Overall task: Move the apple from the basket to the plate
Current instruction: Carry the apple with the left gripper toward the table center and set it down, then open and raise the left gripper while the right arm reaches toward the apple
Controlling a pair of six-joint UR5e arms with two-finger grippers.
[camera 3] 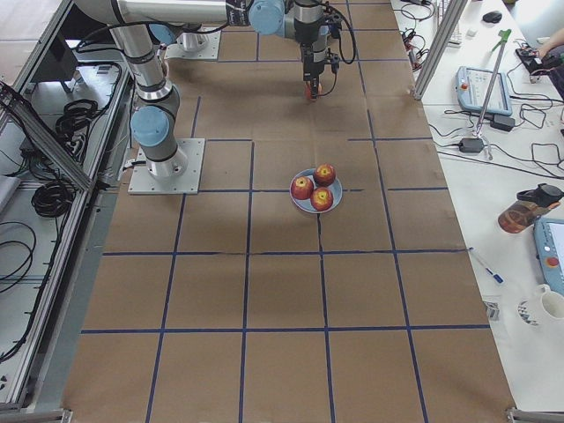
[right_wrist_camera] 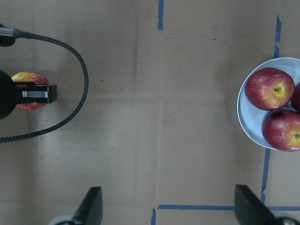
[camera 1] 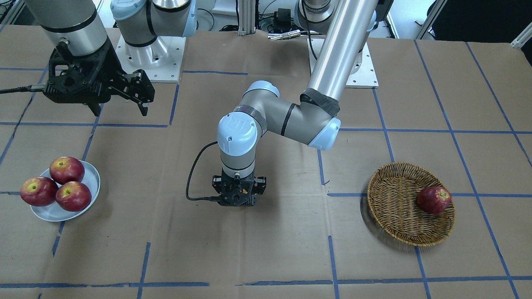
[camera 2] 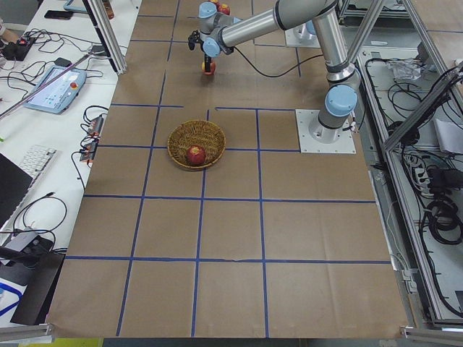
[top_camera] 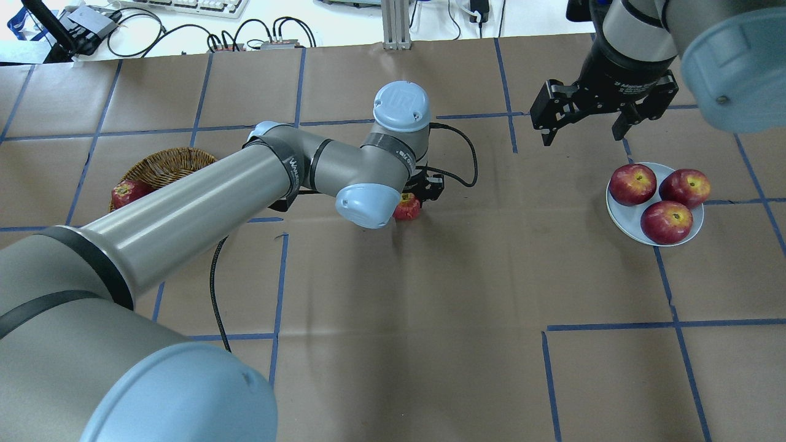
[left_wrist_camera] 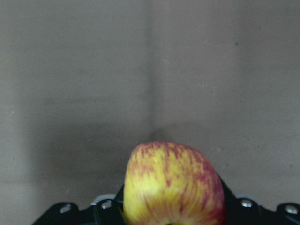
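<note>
Now mid-release: we see left gripper (camera 1: 238, 199) letting go of apple (left_wrist_camera: 171, 185), mid-table; next, lift away. Right gripper (top_camera: 580, 136) wide.

I see bare table (top_camera: 522, 245) from my left gripper (camera 1: 239, 195), letting go of the apple (top_camera: 407, 207), across to the plate (top_camera: 620, 216). Three dark apples (top_camera: 666, 222) crowd the plate, leaving only a bare crescent on the side facing that gripper. The right gripper (top_camera: 580, 135), jaws wide apart, hangs above the table near the plate's far edge. A cable (top_camera: 470, 159) loops beside the left gripper.
</note>
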